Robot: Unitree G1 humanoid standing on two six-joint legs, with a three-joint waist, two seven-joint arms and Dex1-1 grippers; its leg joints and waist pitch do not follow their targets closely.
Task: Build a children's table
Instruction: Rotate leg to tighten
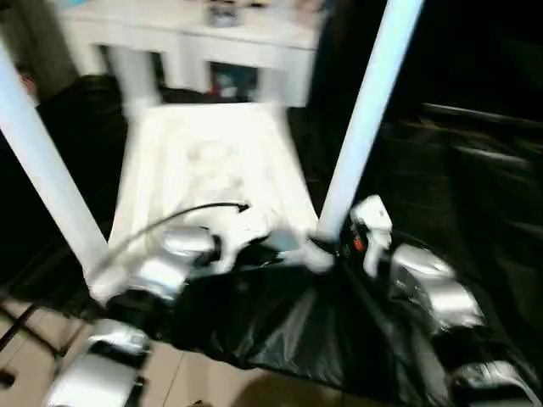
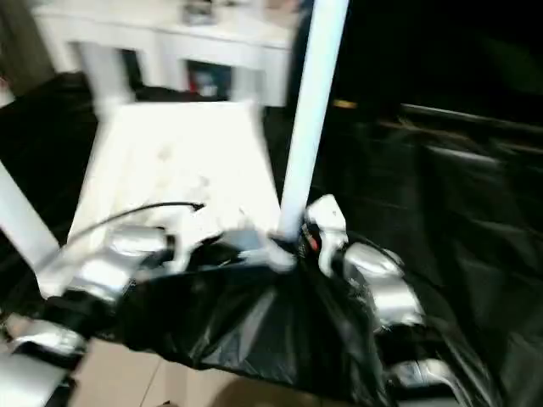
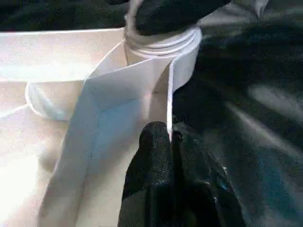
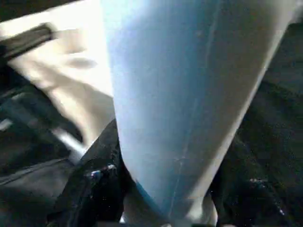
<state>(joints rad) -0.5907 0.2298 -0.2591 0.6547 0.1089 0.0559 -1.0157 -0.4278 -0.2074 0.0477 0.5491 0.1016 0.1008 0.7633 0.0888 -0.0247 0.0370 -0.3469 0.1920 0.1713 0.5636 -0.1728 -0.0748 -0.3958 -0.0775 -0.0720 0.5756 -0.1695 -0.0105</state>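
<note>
The white table top (image 1: 212, 161) lies underside-up on a black-covered surface. Two white legs stand upright from its near corners, one at the left (image 1: 47, 170) and one at the right (image 1: 365, 110). My right gripper (image 1: 333, 244) is shut on the base of the right leg (image 4: 180, 104), with a black finger (image 4: 94, 184) on each side just above the corner socket (image 3: 161, 45). My left gripper (image 3: 170, 137) is shut on the table top's thin rim (image 3: 169, 90) beside that socket, one finger (image 3: 151, 161) inside the rim and one outside.
Black sheeting (image 1: 458, 170) covers the surface and hangs over its near edge. A white cabinet (image 1: 187, 34) stands behind the table top. A black cable (image 1: 195, 212) arcs over the table top from my left forearm (image 1: 161, 271). Tan floor (image 1: 25, 365) shows at the lower left.
</note>
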